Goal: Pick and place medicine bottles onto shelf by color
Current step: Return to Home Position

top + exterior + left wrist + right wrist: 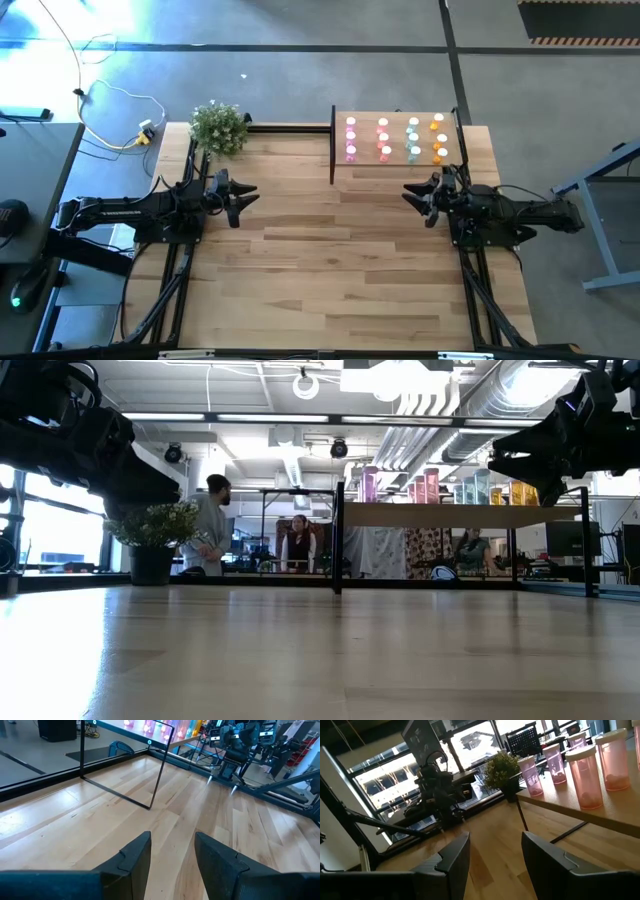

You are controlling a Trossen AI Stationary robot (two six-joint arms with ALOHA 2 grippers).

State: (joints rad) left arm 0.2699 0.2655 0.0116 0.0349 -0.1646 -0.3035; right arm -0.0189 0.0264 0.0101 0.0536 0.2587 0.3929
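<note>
Bottles (383,138) on shelf (367,140) in colour columns; L pincer (246,200), R pincer (414,202) both part open, empty.

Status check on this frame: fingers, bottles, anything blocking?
Left gripper fingers open, empty, over the table at its left. Right gripper fingers open, empty, beside the shelf. Medicine bottles on shelf in four colour columns. Nothing between the arms.

Medicine bottles (383,137) mere bright specks from above, details indistinct.
</note>
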